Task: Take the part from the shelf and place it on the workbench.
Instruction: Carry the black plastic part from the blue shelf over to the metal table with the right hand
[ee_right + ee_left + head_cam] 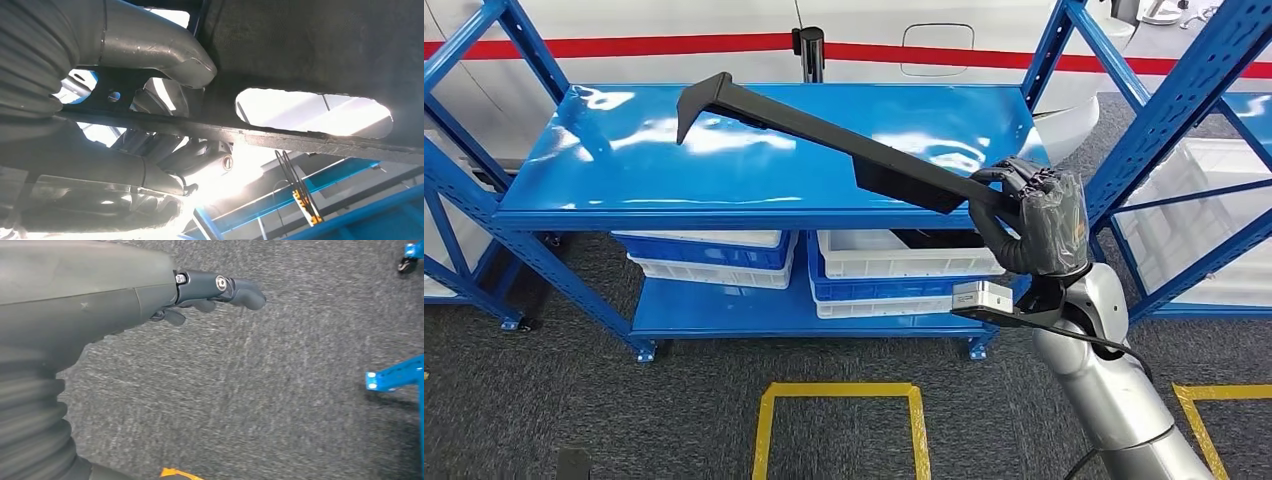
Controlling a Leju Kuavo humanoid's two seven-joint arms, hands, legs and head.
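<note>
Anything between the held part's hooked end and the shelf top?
Nothing. In the head view the black part, gripped by the right hand, hangs over bare blue shelf top.

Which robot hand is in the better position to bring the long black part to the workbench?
The right robot hand: it already grips one end of the black part above the blue shelf. The left robot hand hangs over carpet, holding nothing.

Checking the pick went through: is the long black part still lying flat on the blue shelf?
No, the right hand grips one end of the black part, which slants up above the blue shelf.
</note>
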